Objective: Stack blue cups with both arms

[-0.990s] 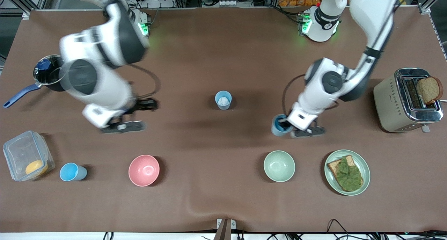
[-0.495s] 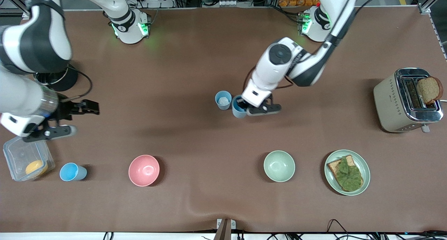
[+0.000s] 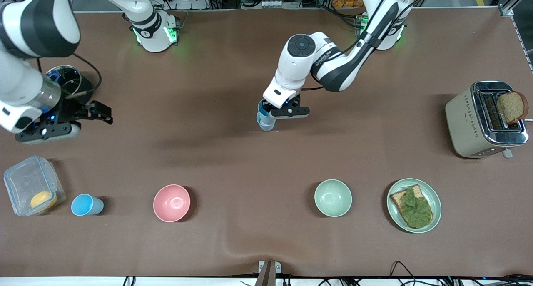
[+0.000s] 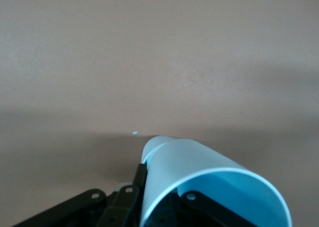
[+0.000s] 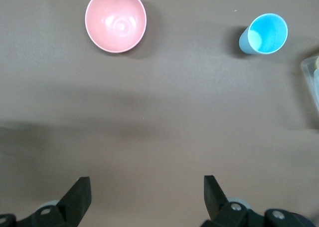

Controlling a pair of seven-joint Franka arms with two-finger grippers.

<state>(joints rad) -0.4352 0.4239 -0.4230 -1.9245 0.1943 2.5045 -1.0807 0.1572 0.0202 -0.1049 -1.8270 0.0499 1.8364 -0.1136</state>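
Moved: left gripper (image 3: 278, 111) fingers clamp held cup (image 3: 263, 109) over mid-bench cup (image 3: 265, 123) (right gripper (image 3: 66, 121) fingers apart).

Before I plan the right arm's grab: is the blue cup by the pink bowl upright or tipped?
Upright: the blue cup shows its round open mouth facing up, standing on the table beside the pink bowl.

The left gripper (image 3: 278, 110) holds a cup (image 3: 262, 110) directly over a second cup (image 3: 265, 123) standing mid-surface, while a third cup (image 3: 85, 205) stands nearer the front camera, between the container (image 3: 32, 190) and a bowl (image 3: 171, 202).
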